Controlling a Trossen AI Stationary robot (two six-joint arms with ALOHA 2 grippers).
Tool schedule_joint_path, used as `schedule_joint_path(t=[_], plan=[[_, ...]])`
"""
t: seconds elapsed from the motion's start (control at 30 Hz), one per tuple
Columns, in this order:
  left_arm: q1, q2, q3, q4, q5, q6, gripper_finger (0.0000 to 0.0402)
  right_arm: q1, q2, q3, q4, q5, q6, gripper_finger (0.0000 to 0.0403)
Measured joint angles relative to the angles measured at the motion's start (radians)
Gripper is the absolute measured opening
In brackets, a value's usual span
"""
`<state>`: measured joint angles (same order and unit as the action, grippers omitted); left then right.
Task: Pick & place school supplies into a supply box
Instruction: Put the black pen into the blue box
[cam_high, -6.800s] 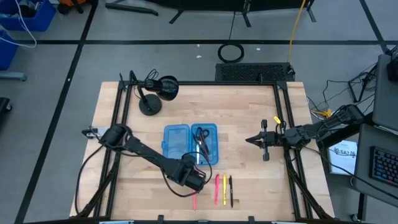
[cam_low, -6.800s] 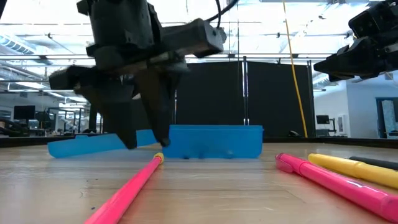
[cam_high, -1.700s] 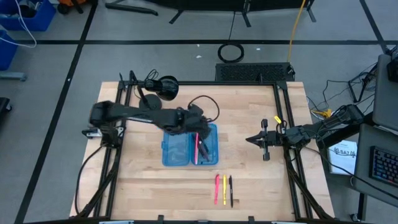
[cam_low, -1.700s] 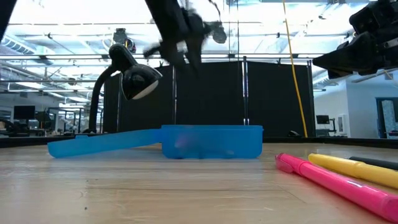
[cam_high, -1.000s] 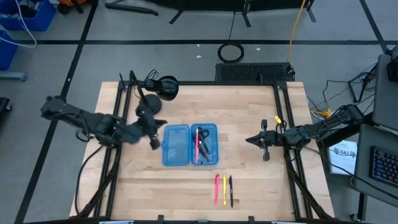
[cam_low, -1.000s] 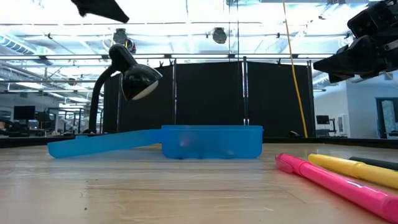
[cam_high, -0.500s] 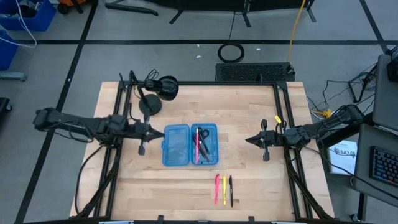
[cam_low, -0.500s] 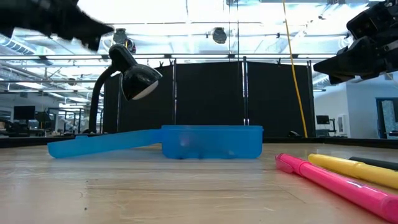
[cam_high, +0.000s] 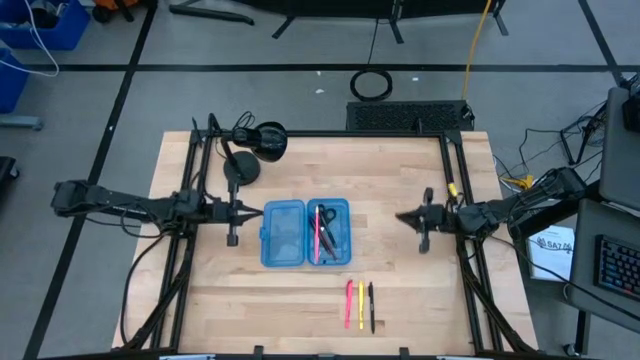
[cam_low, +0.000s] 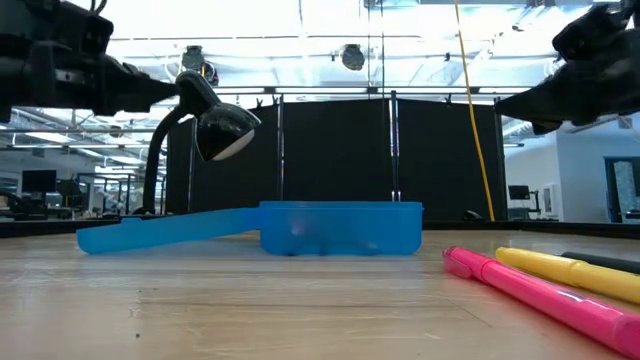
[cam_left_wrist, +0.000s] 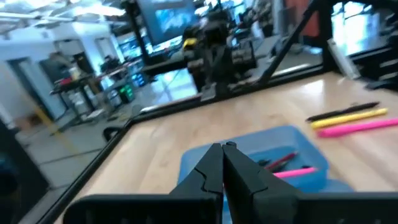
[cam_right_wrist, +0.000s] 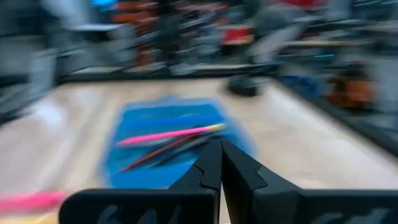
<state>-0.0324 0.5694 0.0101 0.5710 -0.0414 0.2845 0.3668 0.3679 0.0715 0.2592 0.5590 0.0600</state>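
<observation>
In the high view the supply box (cam_high: 306, 232) lies open at the centre of the frame on the wooden table (cam_high: 400, 180), with a pink pen (cam_high: 318, 232) and darker supplies in its right half. Below it, toward the lower middle, a pink marker (cam_high: 349, 303), a yellow pen (cam_high: 361, 304) and a black pen (cam_high: 371, 306) lie side by side on the wood. The left gripper (cam_high: 254, 211) sits at mid-left, just beside the box, and the right gripper (cam_high: 402, 216) at mid-right, well apart from it; a black desk lamp (cam_high: 248, 150) stands in the upper left of the table. In the low view the box (cam_low: 335, 228) fills the middle, the lamp (cam_low: 205, 115) rises behind its left end, and the pink marker (cam_low: 540, 296), yellow pen (cam_low: 570, 271) and black pen (cam_low: 600, 261) run across the lower right. The left wrist view shows the left gripper (cam_left_wrist: 222, 149) with its fingers pressed together and holding nothing, the box (cam_left_wrist: 261, 158) beyond them. The right wrist view, blurred, shows the right gripper (cam_right_wrist: 214, 149) likewise closed and empty, facing the box (cam_right_wrist: 171, 140).
</observation>
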Motion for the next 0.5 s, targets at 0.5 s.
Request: schedule_joint_path(t=[0.5], plan=[[0.028, 0.000, 0.000, -0.031, -0.253, 0.000, 0.0007, 0.068, 0.239, 0.428, -0.178, 0.210, 0.101, 0.0000]])
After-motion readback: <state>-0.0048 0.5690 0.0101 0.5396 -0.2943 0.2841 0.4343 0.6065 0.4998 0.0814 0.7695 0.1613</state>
